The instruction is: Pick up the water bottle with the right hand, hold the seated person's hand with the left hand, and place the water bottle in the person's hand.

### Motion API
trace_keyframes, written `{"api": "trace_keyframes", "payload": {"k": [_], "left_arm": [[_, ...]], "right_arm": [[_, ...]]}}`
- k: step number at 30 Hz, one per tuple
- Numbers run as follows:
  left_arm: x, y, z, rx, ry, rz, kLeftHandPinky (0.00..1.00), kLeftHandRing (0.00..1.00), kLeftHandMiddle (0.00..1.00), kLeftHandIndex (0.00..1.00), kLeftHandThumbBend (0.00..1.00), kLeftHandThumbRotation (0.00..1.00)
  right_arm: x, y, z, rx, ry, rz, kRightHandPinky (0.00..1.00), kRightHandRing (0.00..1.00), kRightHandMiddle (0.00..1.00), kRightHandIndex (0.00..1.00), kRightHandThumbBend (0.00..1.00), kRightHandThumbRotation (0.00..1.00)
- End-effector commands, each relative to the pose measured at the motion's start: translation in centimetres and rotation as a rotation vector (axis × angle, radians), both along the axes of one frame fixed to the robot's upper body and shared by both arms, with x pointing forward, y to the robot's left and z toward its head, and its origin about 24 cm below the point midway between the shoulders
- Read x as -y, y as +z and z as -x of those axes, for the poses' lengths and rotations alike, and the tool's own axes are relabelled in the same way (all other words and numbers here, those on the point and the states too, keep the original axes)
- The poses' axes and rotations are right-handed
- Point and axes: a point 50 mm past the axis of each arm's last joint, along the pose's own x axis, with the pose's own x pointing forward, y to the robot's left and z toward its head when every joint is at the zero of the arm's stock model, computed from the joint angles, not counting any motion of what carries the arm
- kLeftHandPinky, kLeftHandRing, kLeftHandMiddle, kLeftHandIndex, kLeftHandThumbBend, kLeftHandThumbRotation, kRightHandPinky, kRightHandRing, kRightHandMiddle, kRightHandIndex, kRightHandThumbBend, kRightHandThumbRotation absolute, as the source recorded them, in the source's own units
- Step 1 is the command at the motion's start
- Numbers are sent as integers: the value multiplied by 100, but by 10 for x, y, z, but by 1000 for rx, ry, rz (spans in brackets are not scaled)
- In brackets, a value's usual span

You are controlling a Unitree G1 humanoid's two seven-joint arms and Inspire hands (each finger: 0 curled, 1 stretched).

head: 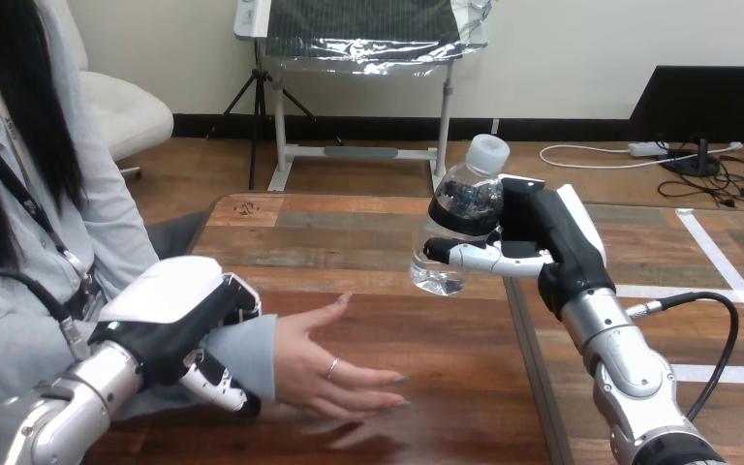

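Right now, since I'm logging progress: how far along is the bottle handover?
Done: the right hand has the water bottle gripped and lifted off the table. In hand: the left hand is curled round the person's wrist. Left: setting the bottle in the person's hand, which lies open.

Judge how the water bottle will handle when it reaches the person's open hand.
Probably light: the water bottle looks small and clear. Its smooth, round plastic could slip or dent in the right robot hand. Tall and narrow, it may tip if stood upright on the person's hand.
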Motion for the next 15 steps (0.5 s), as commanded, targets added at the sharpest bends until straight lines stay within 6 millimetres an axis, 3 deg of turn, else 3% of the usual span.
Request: {"api": "trace_keyframes", "payload": {"k": [1, 15], "left_arm": [[15, 55, -23, 240, -75, 74, 21, 26, 32, 33, 87, 0], [19, 72, -28, 273, -82, 72, 20, 25, 32, 33, 88, 0]], "right_arm": [[-9, 21, -11, 89, 18, -18, 30, 36, 42, 46, 83, 0], [-18, 18, -9, 82, 40, 12, 30, 36, 42, 47, 84, 0]]}}
